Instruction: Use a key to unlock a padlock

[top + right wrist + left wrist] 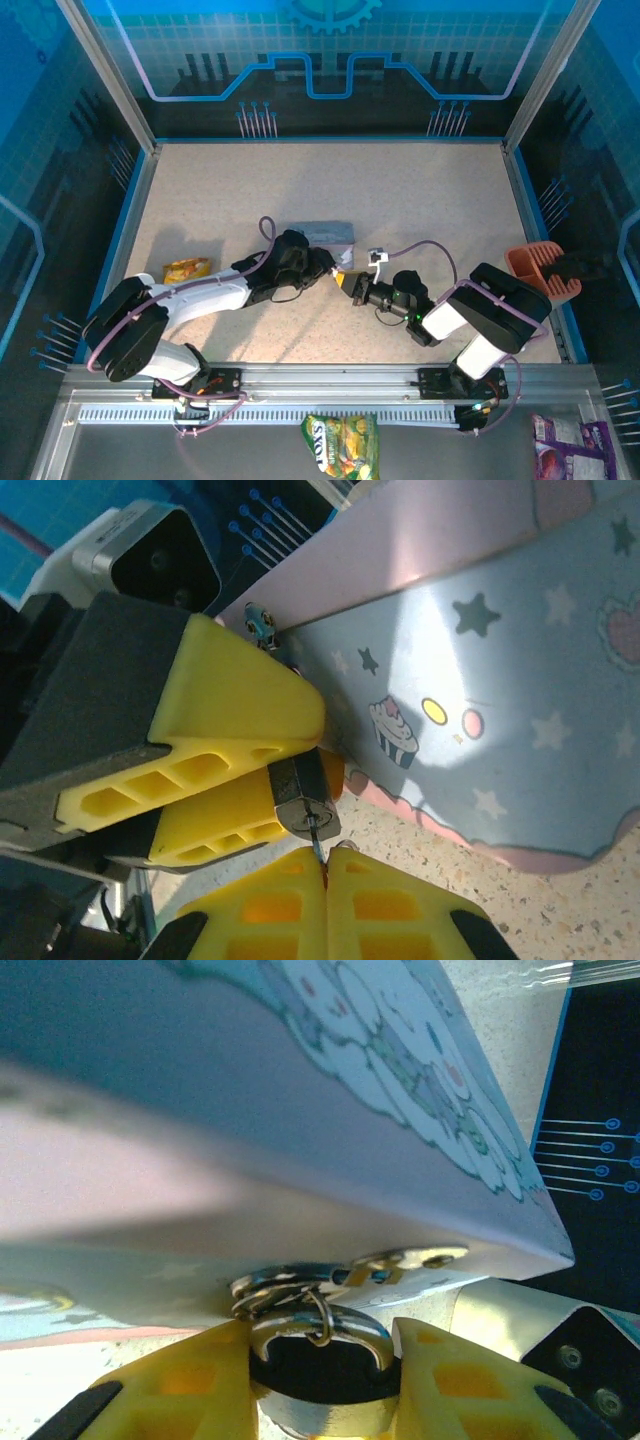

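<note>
Table centre, at the near side of the blue cartoon tin [320, 232]: the left gripper [322, 1338] pinches the little padlock [320, 1368] by its body, its loop hooked through the tin's clasp [400, 1260], while the right gripper [326, 865], fingers pressed together, nips what looks like the key [318, 832] – a mere sliver – at the keyhole. Both are likely light, hard, slick metal; the key wants a firm hold on its head – the padlock on its flat sides

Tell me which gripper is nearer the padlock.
Left. The left gripper clamps the padlock between its fingers, touching it on both sides. The right gripper sits just off the padlock's end face, shut on the key, whose tip meets that face.
</note>
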Tool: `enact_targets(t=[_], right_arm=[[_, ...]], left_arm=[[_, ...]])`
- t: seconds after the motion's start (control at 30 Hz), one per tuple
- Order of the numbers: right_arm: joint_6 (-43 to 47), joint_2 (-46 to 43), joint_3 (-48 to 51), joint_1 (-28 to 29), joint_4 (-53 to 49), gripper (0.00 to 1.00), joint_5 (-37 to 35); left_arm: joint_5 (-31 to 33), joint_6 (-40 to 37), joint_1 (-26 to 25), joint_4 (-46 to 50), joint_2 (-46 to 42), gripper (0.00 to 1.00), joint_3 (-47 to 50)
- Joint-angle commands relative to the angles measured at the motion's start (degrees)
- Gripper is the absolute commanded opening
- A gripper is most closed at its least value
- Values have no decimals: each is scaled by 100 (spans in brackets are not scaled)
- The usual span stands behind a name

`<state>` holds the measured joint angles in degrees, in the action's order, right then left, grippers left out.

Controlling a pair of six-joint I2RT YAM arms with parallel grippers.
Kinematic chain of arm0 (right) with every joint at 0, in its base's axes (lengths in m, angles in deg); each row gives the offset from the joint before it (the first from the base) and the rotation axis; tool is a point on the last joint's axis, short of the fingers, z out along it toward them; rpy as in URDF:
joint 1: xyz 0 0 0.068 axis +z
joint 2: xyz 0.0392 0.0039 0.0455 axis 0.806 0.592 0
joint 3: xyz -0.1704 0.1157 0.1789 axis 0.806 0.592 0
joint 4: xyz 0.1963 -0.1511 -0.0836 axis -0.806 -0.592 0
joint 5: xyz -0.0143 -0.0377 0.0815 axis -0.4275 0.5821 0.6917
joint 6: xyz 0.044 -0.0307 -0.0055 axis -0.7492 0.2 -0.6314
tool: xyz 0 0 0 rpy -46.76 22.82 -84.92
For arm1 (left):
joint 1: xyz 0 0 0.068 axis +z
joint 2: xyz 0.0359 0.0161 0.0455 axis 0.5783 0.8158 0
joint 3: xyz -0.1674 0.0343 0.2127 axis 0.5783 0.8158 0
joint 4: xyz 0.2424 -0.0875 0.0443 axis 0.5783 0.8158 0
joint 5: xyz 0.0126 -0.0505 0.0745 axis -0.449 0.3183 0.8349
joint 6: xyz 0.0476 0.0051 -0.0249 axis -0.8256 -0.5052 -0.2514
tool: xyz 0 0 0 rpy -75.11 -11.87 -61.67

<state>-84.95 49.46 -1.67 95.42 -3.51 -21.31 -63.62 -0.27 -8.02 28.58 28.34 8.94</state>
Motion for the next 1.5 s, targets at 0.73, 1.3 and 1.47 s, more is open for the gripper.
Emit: enact_targets(t=[0.73, 1.3, 1.47], right_arm=[[-2985, -547, -32, -878, 550, 0, 46], [-1372, 66, 236, -1116, -451, 34, 1322], [-593, -913, -41, -1057, -2292, 35, 1146]], left_arm=[[-480, -1187, -282, -524, 415, 0, -246], [1300, -2261, -238, 3066, 1009, 0, -1505], [1710, -2310, -266, 3505, 1293, 0, -1511]])
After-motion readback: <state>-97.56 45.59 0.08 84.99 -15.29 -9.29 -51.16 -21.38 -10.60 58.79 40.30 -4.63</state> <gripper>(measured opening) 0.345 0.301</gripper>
